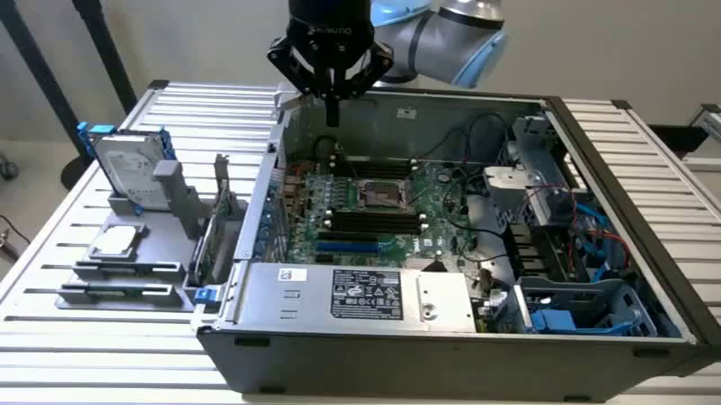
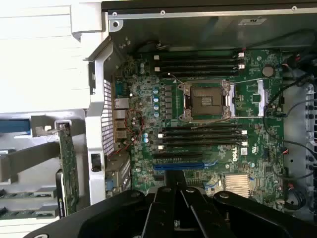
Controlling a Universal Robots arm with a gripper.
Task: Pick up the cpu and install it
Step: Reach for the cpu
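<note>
At the near edge of the table, an open computer case lies on its side, its power supply foremost. Just beside the case, on the exterior view's left, a grey holder carries the cpu, which lies flat with its silvery top upward. Behind the cpu, in the same holder, a hard drive in a blue frame stands upright.

Farther in, the motherboard covers the case floor. Its socket sits between banks of memory slots and shows a bare dark centre, with no chip seated. At the far wall of the case the gripper hangs above the rim, pointing down, its fingers pressed together with nothing between them, well apart from the cpu.

The step in hand appears to be the approach to the pickup; the cpu is not yet lifted. A grasp would call for parted fingers, travel toward the holder, and a level descent. The chip is thin and flat, so it probably offers only its edges to the fingers.
</note>
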